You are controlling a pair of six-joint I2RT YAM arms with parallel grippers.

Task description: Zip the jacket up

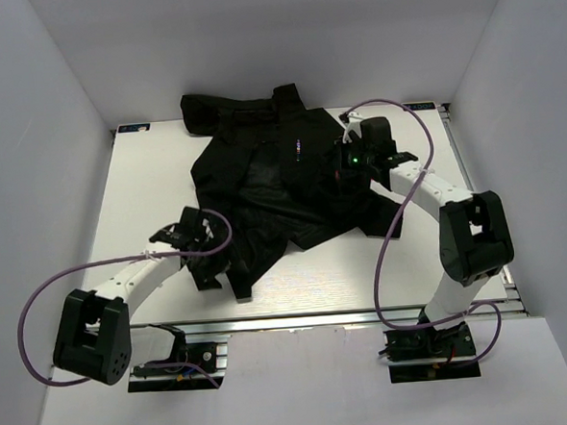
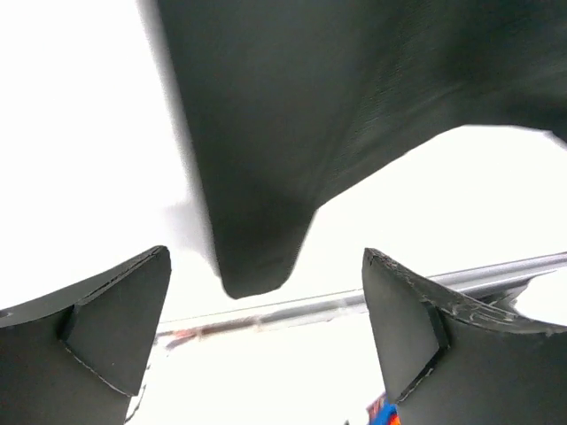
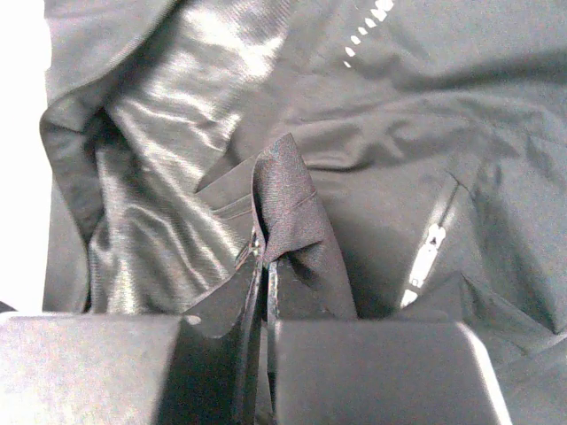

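Bright, even light from above washes the white table nearly featureless, and the jacket reads as a flat black mass. The left wrist view is blown out to white around blurred cloth; the right wrist view is dimmer, with sheen on the folds.

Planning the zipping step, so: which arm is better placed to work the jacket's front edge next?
Right. The right pincer is shut on a fold of the jacket at its front opening. The left pincer is open around a loose fabric corner, gripping nothing.
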